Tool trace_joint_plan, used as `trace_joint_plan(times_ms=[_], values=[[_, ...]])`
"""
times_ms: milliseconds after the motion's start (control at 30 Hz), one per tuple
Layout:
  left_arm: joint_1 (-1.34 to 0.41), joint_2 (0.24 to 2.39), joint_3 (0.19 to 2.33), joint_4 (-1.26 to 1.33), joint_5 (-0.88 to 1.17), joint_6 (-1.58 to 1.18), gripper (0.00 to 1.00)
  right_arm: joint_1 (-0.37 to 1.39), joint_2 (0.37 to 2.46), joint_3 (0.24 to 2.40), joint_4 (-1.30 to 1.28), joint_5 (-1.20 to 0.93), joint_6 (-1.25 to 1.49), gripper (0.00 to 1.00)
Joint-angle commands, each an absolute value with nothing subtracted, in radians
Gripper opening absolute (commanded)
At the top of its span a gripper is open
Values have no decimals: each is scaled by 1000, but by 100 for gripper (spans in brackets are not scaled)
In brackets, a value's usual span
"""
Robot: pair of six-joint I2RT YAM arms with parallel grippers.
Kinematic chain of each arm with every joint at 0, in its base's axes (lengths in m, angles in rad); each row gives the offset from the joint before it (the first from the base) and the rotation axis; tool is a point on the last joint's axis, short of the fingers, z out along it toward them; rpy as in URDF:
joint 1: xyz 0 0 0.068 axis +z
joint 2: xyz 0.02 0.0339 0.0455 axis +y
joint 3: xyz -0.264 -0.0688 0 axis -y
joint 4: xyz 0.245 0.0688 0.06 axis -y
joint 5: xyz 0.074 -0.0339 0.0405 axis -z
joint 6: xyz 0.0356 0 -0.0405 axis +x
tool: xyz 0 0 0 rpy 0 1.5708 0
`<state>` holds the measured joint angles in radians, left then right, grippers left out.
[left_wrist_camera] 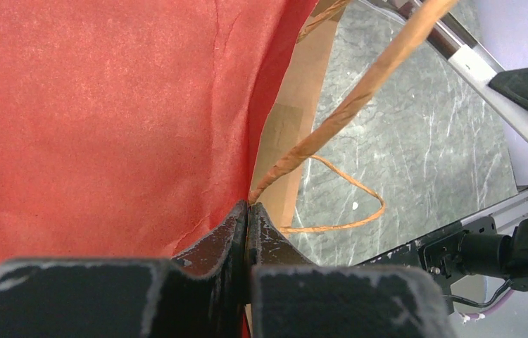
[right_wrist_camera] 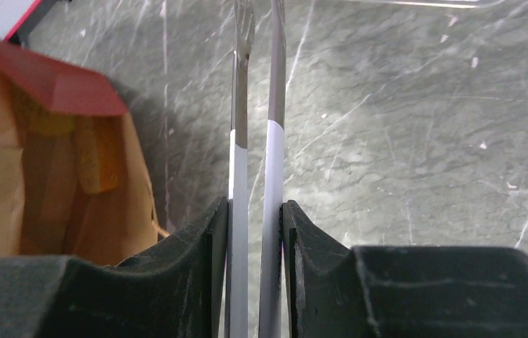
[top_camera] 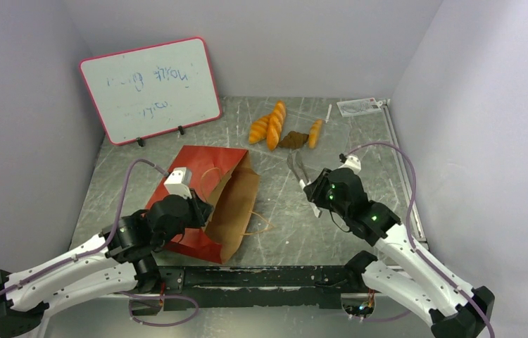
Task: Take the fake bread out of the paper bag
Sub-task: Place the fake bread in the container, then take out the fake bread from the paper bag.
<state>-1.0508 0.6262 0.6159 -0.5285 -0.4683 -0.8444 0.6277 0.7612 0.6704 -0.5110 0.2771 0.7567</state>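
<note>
Even, soft white light; faint shadow beside the paper bag (right_wrist_camera: pixel 57 88)

Bare table (top_camera: pixel 282 208) lies between the paper bag (top_camera: pixel 205 163) and fake bread (top_camera: pixel 275 127); the whiteboard (top_camera: pixel 152 88) stands far-left.

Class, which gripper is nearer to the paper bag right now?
Left. The left gripper is pinching the paper bag at its rim. The right gripper holds tweezers off to the bag's right, not touching it.

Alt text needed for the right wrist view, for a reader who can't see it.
The right gripper is shut on metal tweezers, whose two arms point forward over the grey table. At left the paper bag lies open toward the camera, with orange fake bread visible inside.
</note>
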Motion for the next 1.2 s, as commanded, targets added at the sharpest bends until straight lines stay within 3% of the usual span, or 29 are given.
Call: trace_joint_plan(times_ms=[0, 633, 1167], values=[[-1055, 628, 651, -533, -486, -824, 7, 674, 717, 722, -531, 217, 693, 31], [-1054, 651, 681, -557, -520, -854, 7, 713, 620, 890, -703, -71, 608, 30], [-1054, 607, 682, -580, -479, -845, 7, 712, 640, 744, -529, -315, 703, 29]])
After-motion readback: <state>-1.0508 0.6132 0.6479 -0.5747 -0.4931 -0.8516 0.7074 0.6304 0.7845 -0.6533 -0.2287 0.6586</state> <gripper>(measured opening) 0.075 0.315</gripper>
